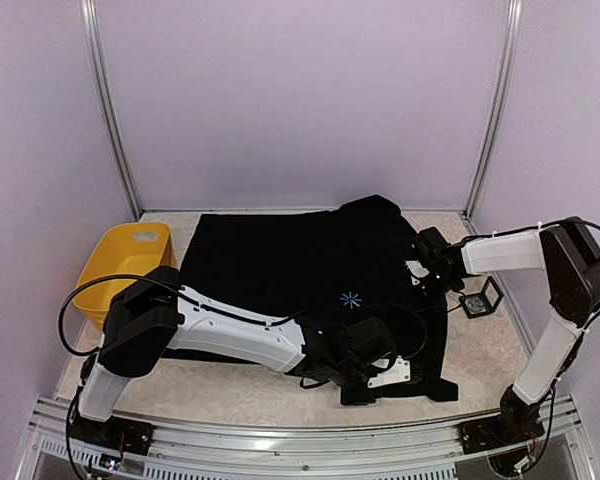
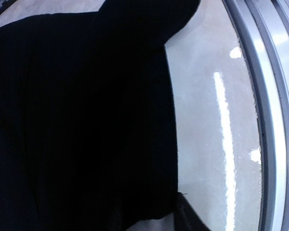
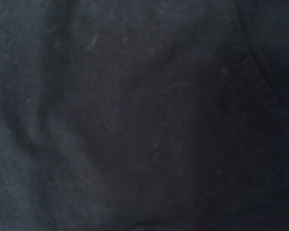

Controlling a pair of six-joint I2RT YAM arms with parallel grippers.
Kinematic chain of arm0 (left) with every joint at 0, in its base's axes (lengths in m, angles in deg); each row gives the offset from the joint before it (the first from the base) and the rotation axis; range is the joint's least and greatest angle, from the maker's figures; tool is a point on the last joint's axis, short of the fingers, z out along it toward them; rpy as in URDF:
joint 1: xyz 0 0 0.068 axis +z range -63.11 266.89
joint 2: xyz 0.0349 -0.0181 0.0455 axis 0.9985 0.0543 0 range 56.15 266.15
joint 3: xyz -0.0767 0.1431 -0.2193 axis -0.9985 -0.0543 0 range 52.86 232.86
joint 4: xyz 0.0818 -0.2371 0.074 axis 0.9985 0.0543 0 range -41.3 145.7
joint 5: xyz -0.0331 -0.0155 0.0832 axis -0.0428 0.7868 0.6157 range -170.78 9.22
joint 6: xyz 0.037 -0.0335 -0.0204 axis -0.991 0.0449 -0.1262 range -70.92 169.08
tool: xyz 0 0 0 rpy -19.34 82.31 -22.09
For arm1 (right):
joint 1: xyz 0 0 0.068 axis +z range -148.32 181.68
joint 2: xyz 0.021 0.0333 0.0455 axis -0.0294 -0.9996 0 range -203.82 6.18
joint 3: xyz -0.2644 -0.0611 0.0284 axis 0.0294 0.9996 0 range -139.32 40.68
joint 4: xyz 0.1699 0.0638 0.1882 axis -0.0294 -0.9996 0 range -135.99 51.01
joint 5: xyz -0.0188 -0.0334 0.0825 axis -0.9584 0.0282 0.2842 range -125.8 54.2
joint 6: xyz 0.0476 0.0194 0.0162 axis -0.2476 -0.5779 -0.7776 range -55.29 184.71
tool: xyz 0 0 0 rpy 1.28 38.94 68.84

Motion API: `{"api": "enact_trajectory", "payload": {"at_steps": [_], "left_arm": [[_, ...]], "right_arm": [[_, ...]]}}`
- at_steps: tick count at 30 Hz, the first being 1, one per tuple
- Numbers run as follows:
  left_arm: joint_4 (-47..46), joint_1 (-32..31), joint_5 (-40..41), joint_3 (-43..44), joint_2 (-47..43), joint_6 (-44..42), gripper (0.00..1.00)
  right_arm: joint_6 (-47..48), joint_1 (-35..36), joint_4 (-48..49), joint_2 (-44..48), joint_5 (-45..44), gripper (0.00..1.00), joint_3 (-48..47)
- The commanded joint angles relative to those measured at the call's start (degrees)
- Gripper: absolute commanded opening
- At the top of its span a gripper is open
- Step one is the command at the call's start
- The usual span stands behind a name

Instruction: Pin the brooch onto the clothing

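Left gripper: partly open; whether it is closing cannot be told. The fingertips are masked by the black housing from above, and only a dark sliver is caught at the bottom edge of the left wrist view. It is set low at the near hem of the large black short-sleeved soft-fabric T-shirt, a little below the tiny light-blue starburst mark.

Right gripper: finger state cannot be told. Its wrist view is filled by dark cloth at close range and no fingers are shown. It is placed at the shirt's right edge.

Shirt is laid flat on the pale table, roughly centred. No brooch is identified with certainty. A small dark square-framed item is seen on the table just right of the shirt, near the right gripper: possibly it, not confirmed. A yellow plastic bin is parked at the left, just beside the shirt.

Judged step: fabric is being held ahead of pinning. To be done well, cloth should be kept taut around the starburst, wrinkles drawn out between the two holds, and the pin passed through the top layer only, so front and back are not joined.
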Motion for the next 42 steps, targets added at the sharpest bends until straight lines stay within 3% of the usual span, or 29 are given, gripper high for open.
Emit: {"api": "enact_trajectory", "payload": {"at_steps": [1,3,10,15,20,21,24,26,30,34,38,42], "left_arm": [[-1.38,-0.36,2.09,-2.23,-0.49,0.29,0.20],[-4.04,-0.93,0.75,-3.84,-1.38,0.40,0.01],[0.69,-1.47,-7.13,-8.95,-8.28,3.00,0.00],[-2.97,-2.05,-15.49,-17.06,-15.95,5.69,0.00],[0.20,-2.26,-16.58,-15.24,-16.82,6.57,0.00],[1.46,-2.26,-16.26,-14.36,-16.82,6.44,0.08],[3.73,-1.75,-16.73,-13.81,-18.52,5.78,0.50],[3.01,-0.32,-16.92,-15.88,-21.36,5.99,0.61],[-1.23,6.82,-14.85,-21.82,-31.72,11.96,0.62],[-5.73,19.36,-4.81,-29.46,-38.44,23.90,0.61],[-2.08,30.90,5.02,-33.12,-37.48,35.27,0.54],[0.81,35.85,14.73,-37.80,-34.84,40.08,0.53]], "right_arm": [[0.65,-0.28,-0.44,0.63,-1.11,0.00,0.48],[0.59,-0.44,-0.35,0.57,-1.82,0.00,0.65],[0.47,-1.99,0.15,-1.35,-4.36,0.00,-0.85],[0.93,-1.20,-3.23,-3.24,-6.89,0.00,-4.65],[1.54,3.87,-10.91,-1.04,-12.89,0.00,-9.59],[1.16,4.43,-11.81,-0.12,-12.94,0.00,-10.01],[-0.72,6.78,-13.20,3.75,-13.14,0.00,-9.77],[-1.96,8.93,-11.92,5.78,-12.47,0.00,-7.95],[-3.49,13.25,-7.41,4.82,-7.76,0.00,-4.21],[-5.59,16.04,-6.68,1.58,-8.29,0.00,-3.77],[-7.55,16.21,-5.64,0.89,-7.61,0.00,-1.52],[-9.22,16.21,-6.01,2.39,-7.26,0.00,1.82]]}}
